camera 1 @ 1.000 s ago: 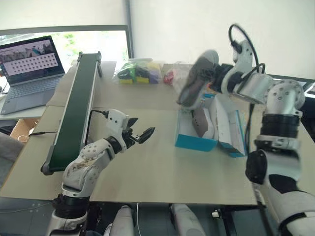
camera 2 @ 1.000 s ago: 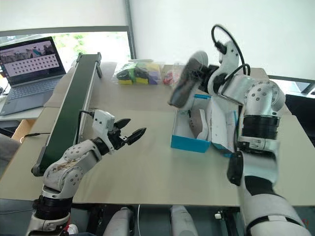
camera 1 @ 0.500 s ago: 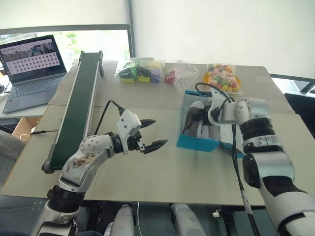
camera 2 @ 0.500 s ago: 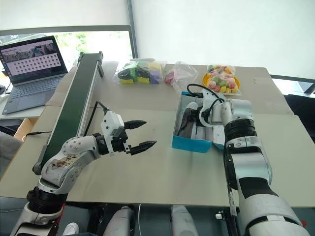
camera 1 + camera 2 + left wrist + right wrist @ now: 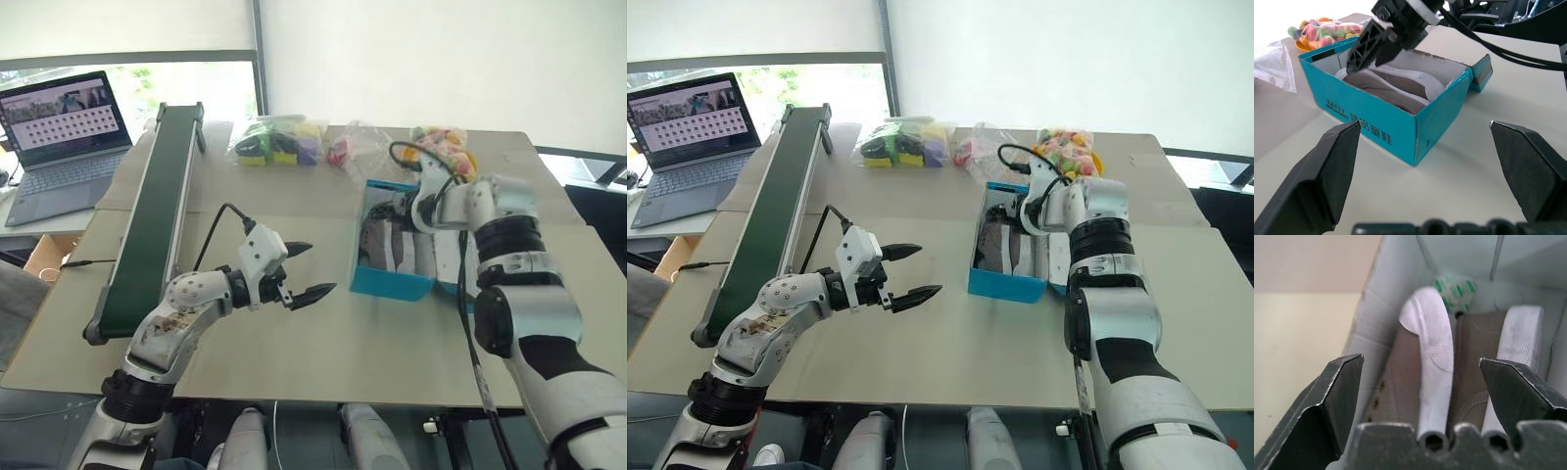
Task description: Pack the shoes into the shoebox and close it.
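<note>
Packing stage, shoes in, lid open. The turquoise shoebox (image 5: 392,279) stands on the table (image 5: 323,362) with its attached flap lid (image 5: 460,259) folded out to the side away from the left arm. Both grey-brown shoes (image 5: 1449,382) lie inside it on their sides, 2 pale ridged soles upright and parallel, the pair packed close against the white inner walls; a small green-printed slip (image 5: 1453,290) sits at the far end of the box beyond the toes.

The right gripper (image 5: 1382,44) hangs just above the open top of the box. Its 2 black fingers (image 5: 1339,396) are spread wide and hold nothing, with the shoes directly ahead of and below the gap between the jaws. The left gripper (image 5: 302,269) hovers over bare tabletop, near but apart from the box's printed long side wall, which lies straight ahead between its jaws. Its fingers (image 5: 1327,171) are likewise parted and empty.

Judged from this arrangement, the first part of the task is done: both shoes rest in the box and neither jaw grips them. What remains is the closing. The flap has to be swung up from beyond the right jaws and brought over the shoes, then pressed down flush. The shoes appear to sit below the rim, so the lid should seat without obstruction.
</note>
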`<action>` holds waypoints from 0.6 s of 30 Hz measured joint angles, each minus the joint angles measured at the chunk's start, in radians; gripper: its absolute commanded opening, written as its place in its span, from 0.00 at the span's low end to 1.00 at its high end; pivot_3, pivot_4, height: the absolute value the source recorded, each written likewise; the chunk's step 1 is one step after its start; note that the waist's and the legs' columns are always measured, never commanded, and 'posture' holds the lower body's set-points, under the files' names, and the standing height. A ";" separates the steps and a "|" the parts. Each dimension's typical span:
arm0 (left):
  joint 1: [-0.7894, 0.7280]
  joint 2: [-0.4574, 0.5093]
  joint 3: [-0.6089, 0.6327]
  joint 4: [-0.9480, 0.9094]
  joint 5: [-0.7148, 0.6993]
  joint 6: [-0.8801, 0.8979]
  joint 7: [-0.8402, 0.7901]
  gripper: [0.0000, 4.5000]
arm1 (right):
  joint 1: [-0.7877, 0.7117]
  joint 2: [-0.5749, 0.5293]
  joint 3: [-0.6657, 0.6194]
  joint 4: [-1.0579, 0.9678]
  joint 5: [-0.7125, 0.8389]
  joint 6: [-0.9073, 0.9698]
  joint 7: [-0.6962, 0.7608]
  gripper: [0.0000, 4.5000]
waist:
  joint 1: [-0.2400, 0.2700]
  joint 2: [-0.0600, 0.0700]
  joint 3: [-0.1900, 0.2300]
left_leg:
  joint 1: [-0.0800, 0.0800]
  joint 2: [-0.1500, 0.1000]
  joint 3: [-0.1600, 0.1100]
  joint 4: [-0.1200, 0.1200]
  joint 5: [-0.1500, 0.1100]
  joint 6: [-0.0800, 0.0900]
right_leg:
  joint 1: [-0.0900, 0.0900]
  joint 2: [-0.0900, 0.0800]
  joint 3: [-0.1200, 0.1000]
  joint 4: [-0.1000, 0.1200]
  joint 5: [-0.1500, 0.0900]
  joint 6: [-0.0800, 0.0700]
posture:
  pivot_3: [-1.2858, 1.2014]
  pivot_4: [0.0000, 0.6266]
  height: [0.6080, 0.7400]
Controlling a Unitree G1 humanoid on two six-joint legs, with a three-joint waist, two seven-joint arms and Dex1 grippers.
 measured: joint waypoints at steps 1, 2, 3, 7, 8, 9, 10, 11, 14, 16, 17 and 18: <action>0.001 -0.001 0.000 0.000 0.001 0.000 -0.001 1.00 | 0.001 -0.006 -0.030 -0.061 0.013 0.030 -0.004 0.96 | 0.001 0.000 0.000 | 0.000 0.000 0.000 0.000 0.000 0.000 | 0.000 0.000 0.000 0.000 0.000 0.000 | 0.52 0.24 1.00; 0.002 -0.003 0.000 0.000 0.001 0.000 -0.001 1.00 | 0.004 -0.010 -0.071 -0.137 0.041 0.071 -0.006 0.90 | 0.001 0.000 0.000 | 0.000 0.000 0.000 0.000 0.000 0.000 | 0.000 0.000 0.000 0.000 0.000 0.000 | 0.52 0.24 1.00; 0.003 -0.002 0.000 0.001 0.001 0.000 -0.002 1.00 | 0.005 -0.010 -0.098 -0.191 0.062 0.095 -0.006 0.84 | 0.002 0.000 0.000 | 0.000 0.000 0.000 0.000 0.000 0.000 | 0.000 0.000 0.000 0.000 0.000 0.000 | 0.52 0.24 1.00; 0.002 -0.008 0.001 0.012 0.001 0.000 -0.009 1.00 | 0.112 -0.008 -0.259 -0.549 0.245 0.276 0.041 0.58 | 0.008 0.000 0.000 | 0.000 0.000 -0.001 0.000 0.000 0.000 | 0.001 0.000 -0.001 0.000 -0.002 0.001 | 0.52 0.24 1.00; -0.002 -0.010 0.001 0.025 0.001 0.000 -0.010 1.00 | 0.158 -0.003 -0.298 -0.662 0.319 0.342 0.069 0.49 | 0.010 0.000 0.000 | 0.000 0.000 -0.001 0.000 0.000 0.000 | 0.001 0.000 -0.001 0.001 -0.002 0.001 | 0.52 0.24 1.00; -0.003 -0.012 0.001 0.032 0.001 0.000 -0.011 1.00 | 0.192 0.003 -0.319 -0.738 0.379 0.384 0.090 0.44 | 0.011 0.000 0.000 | 0.000 0.000 -0.001 0.000 0.000 0.000 | 0.001 0.000 -0.001 0.001 -0.002 0.001 | 0.52 0.24 1.00; -0.008 -0.019 -0.001 0.040 0.002 0.000 -0.012 1.00 | 0.236 -0.003 -0.333 -0.814 0.454 0.413 0.111 0.33 | 0.011 0.000 0.000 | 0.000 0.000 -0.001 0.000 0.000 0.000 | 0.001 0.000 -0.001 0.001 -0.002 0.001 | 0.52 0.24 1.00; -0.017 -0.031 -0.005 0.050 0.002 0.000 -0.013 1.00 | 0.322 -0.030 -0.344 -0.916 0.559 0.435 0.140 0.27 | 0.016 0.000 0.000 | 0.000 0.000 -0.001 0.001 0.000 0.000 | 0.002 0.000 -0.001 0.001 -0.002 0.001 | 0.52 0.24 1.00; -0.043 -0.049 -0.014 0.088 0.003 -0.001 -0.020 1.00 | 0.605 -0.166 -0.350 -1.134 0.750 0.451 0.183 0.03 | 0.034 0.000 0.000 | 0.000 0.000 0.000 0.002 0.000 0.000 | 0.004 -0.001 -0.001 0.000 -0.006 -0.006 | 0.52 0.24 1.00; -0.056 -0.056 -0.022 0.119 0.006 -0.001 -0.026 1.00 | 0.715 -0.214 -0.357 -1.196 0.797 0.451 0.185 0.01 | 0.027 0.001 0.000 | 0.000 0.000 0.002 0.005 0.000 0.000 | 0.003 -0.001 0.002 0.000 -0.005 -0.006 | 0.52 0.24 1.00; -0.063 -0.068 -0.027 0.124 0.007 -0.002 -0.032 1.00 | 0.772 -0.248 -0.362 -1.234 0.820 0.451 0.184 0.01 | 0.026 0.002 -0.001 | 0.001 -0.001 0.002 0.005 0.000 0.000 | 0.004 -0.001 0.002 0.000 -0.004 -0.006 | 0.52 0.24 1.00; -0.070 -0.075 -0.034 0.129 0.007 -0.006 -0.041 1.00 | 0.834 -0.264 -0.368 -1.265 0.826 0.451 0.177 0.01 | 0.025 0.000 -0.002 | 0.005 0.000 0.001 0.005 0.000 0.000 | 0.008 -0.001 0.002 0.001 -0.004 -0.006 | 0.52 0.24 1.00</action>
